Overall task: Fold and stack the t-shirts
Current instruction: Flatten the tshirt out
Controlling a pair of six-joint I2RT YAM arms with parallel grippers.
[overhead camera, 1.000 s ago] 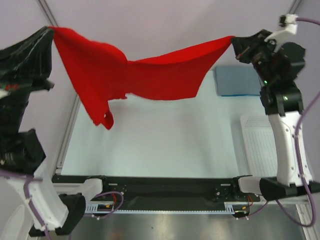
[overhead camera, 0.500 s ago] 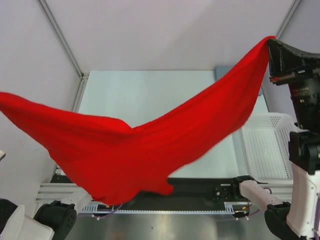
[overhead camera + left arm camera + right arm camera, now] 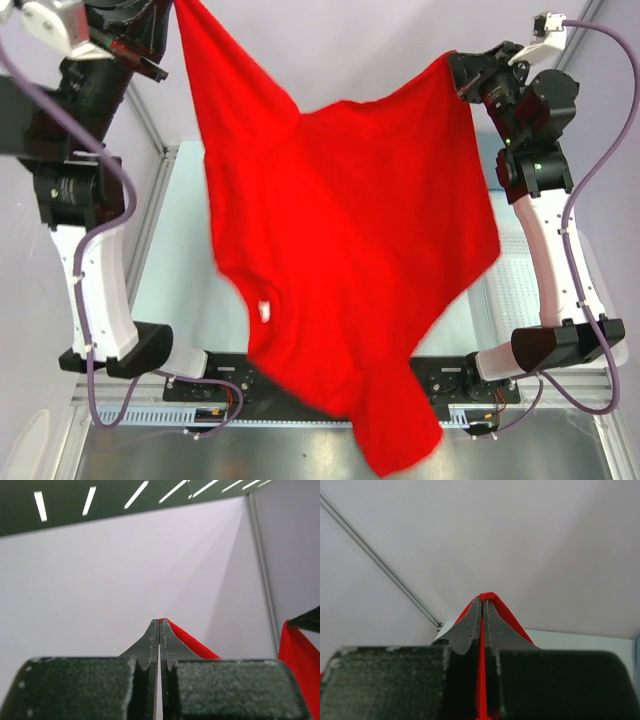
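Up high, left gripper (image 3: 159, 626) and right gripper (image 3: 482, 604) clamp the red t-shirt (image 3: 350, 250), now unfurled

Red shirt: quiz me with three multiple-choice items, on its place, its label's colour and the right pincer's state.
1. Where is the red shirt? A lying flat; B hung in the air between two pincers; C folded in a pile.
2. Its neck label is: A white; B black; C yellow.
3. The right pincer is: A open; B shut on the red shirt; C shut on nothing.
B: the left pincer and right pincer hold its corners aloft.
A: a white patch shows at the collar.
B: red cloth sits between its closed fingers.
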